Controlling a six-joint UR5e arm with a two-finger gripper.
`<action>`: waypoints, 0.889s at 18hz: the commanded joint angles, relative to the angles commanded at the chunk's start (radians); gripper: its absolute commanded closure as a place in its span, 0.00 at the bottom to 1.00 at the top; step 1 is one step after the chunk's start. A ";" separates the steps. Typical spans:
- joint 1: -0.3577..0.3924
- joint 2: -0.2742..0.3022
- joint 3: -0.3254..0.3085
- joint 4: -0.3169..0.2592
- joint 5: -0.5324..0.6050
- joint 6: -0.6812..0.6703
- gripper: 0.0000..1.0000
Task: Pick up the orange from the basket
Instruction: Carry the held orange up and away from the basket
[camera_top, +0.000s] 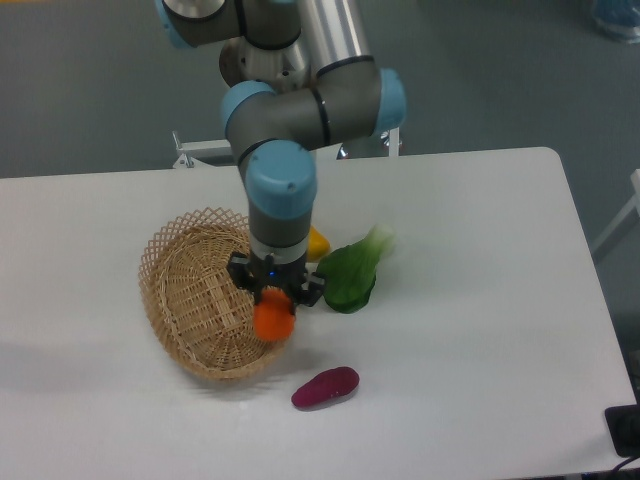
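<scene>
The orange (273, 320) is a small bright orange-red fruit held in my gripper (275, 305), which is shut on it from above. It hangs over the right rim of the tan wicker basket (190, 300), partly outside the bowl. The basket's inside shows no other fruit. My arm comes down from the top of the view and hides the basket's far right rim.
A green leafy vegetable (350, 275) lies just right of the gripper. A yellow-orange fruit (317, 243) peeks out behind the wrist. A purple sweet potato (325, 387) lies in front of the basket. The white table's right edge (585, 260) slants away.
</scene>
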 joint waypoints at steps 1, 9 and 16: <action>0.029 0.002 0.008 0.000 0.002 0.022 0.56; 0.215 0.023 0.017 -0.005 0.000 0.287 0.58; 0.336 0.017 0.029 -0.006 0.008 0.503 0.60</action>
